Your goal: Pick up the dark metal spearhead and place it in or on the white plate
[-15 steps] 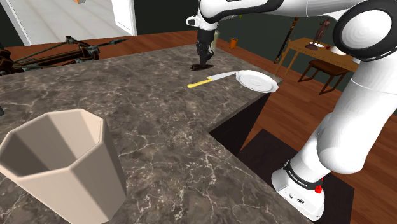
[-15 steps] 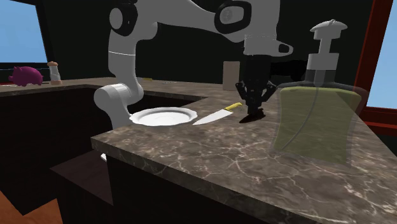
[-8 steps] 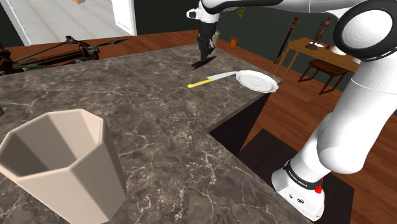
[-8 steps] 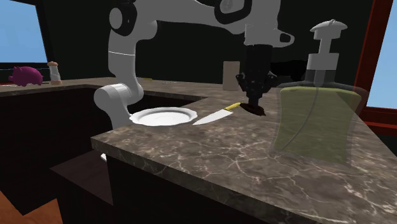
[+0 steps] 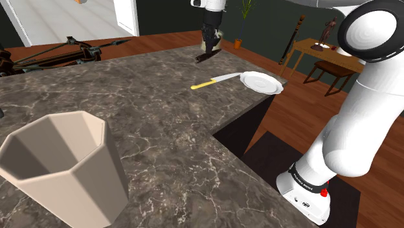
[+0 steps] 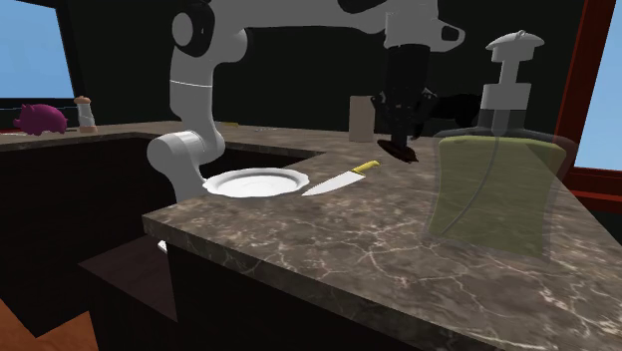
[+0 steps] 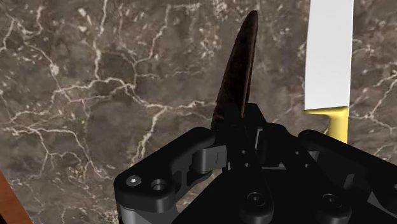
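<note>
The dark, leaf-shaped spearhead (image 7: 236, 76) is clamped between my black fingers and juts out past them. My gripper (image 5: 209, 50) hangs above the far part of the marble counter with the spearhead (image 5: 208, 56) in it, clear of the surface. In the second exterior view the gripper (image 6: 401, 145) carries the spearhead (image 6: 403, 153) above the counter, right of the knife. The white plate (image 5: 261, 82) rests at the counter's edge, on the shoulder view's right of my gripper; it is the scalloped plate (image 6: 253, 182) in the second exterior view.
A yellow-handled kitchen knife (image 5: 214, 81) lies between gripper and plate, its blade (image 7: 329, 54) beside the spearhead. A large beige cup (image 5: 61, 165) stands near the shoulder camera. A translucent bottle (image 6: 498, 150) stands at the second exterior view's right. The counter drops off beyond the plate.
My gripper has risen from the counter with the spearhead held, lifting it clear of the marble. Knife and plate have stayed put.
</note>
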`<control>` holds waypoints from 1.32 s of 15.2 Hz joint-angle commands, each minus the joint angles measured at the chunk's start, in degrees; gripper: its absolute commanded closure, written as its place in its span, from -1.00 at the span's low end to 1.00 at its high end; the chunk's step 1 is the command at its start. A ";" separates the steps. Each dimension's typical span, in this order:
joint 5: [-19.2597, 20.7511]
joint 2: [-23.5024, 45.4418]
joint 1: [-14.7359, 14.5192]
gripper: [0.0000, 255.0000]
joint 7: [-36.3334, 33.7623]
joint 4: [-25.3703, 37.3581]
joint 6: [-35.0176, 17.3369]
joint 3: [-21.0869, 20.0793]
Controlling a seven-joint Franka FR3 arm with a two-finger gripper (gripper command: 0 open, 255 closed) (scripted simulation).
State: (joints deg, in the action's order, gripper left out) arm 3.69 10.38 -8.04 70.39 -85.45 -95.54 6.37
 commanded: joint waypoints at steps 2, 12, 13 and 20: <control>-0.06 0.40 0.01 1.00 0.19 2.98 2.60 0.01; 2.46 -18.88 2.43 1.00 4.46 -19.59 -1.23 2.37; 2.82 -20.82 2.75 1.00 5.00 -21.59 -1.36 2.70; 5.79 -33.80 5.35 1.00 9.25 -33.31 -0.75 5.34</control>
State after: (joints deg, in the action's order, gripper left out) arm 9.12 -21.96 -2.98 79.05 -117.98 -96.88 11.43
